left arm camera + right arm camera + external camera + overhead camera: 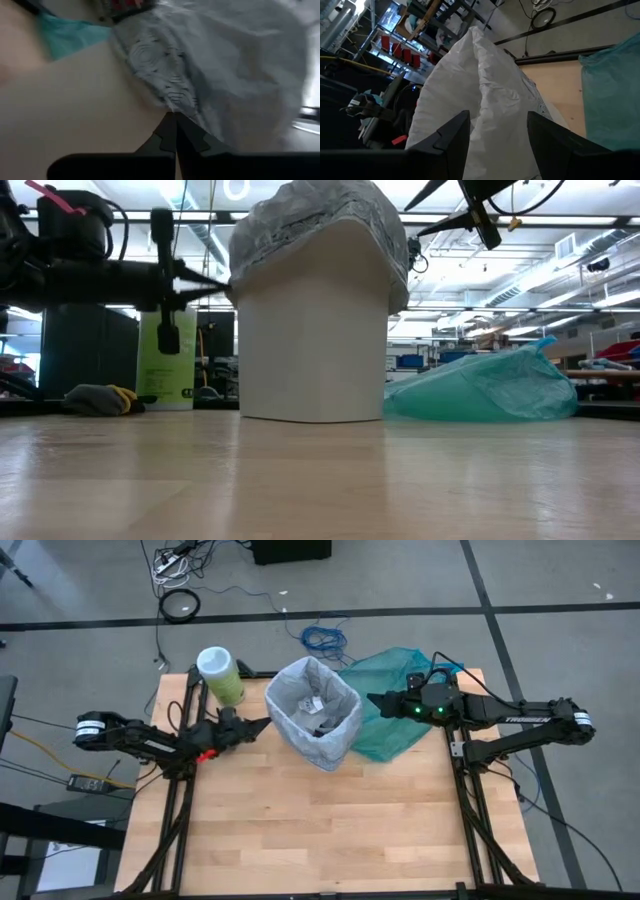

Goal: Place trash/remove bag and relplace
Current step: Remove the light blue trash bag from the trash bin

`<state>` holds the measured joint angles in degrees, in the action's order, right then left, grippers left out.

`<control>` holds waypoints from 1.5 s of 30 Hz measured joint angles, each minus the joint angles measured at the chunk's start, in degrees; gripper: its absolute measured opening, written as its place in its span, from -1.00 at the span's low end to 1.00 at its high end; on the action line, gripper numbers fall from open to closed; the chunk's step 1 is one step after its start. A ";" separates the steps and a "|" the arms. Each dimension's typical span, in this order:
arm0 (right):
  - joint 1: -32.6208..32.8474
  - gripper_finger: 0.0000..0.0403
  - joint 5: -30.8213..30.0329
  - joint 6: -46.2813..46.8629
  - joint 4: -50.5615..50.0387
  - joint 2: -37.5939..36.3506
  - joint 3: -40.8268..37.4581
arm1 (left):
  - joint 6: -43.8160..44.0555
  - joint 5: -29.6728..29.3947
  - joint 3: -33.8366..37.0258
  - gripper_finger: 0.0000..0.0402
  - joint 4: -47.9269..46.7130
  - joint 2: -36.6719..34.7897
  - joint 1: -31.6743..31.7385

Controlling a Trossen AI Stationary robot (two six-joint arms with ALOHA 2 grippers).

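Observation:
A white bin (315, 330) stands at the table's far middle, lined with the pale grey-white bag (340, 730), whose top folds over the rim. Trash (318, 712), white and dark scraps, lies inside. My left gripper (268, 723) lies level at the bin's left side and is shut at the bag's overhang. My right gripper (372, 698) hovers open just right of the rim and higher than it. In the right wrist view its fingers (455, 137) stand apart with the bag (485, 100) beyond them, and it touches nothing. My left gripper comes in level from the table's left, its fingertips (172, 120) closed together on the lower edge of the bag's overhang (165, 106) on the bin's left wall. How much film lies between the tips does not show. The bag stays draped over the rim.
A teal-green plastic bag (400, 715) lies on the table right of the bin, under my right arm. A green canister (220, 675) stands at the far left corner. A grey and yellow bundle (100, 398) lies beside it. Bare wood (320, 830) stretches toward the near edge.

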<state>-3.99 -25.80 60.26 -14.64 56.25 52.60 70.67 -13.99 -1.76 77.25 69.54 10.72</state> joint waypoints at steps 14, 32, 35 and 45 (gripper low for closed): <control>0.00 -0.10 1.65 -0.01 -0.04 0.00 0.00 | 3.09 4.46 0.00 -0.99 10.67 -0.02 -4.74; -0.02 -0.10 5.31 -4.28 -0.04 -0.02 0.00 | 1.32 0.24 -5.57 -0.98 12.66 -5.32 -17.13; -0.02 -0.10 8.24 -4.95 -0.04 -0.02 0.02 | -4.72 4.02 -4.36 -0.96 12.57 -5.90 -17.94; -0.34 -0.10 10.36 -5.02 -0.02 -0.01 0.02 | -11.93 -2.37 1.33 -0.95 5.34 -5.36 -17.94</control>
<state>-4.33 -15.44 55.24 -14.66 56.24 52.62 58.74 -16.36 -0.43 82.59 64.17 -7.22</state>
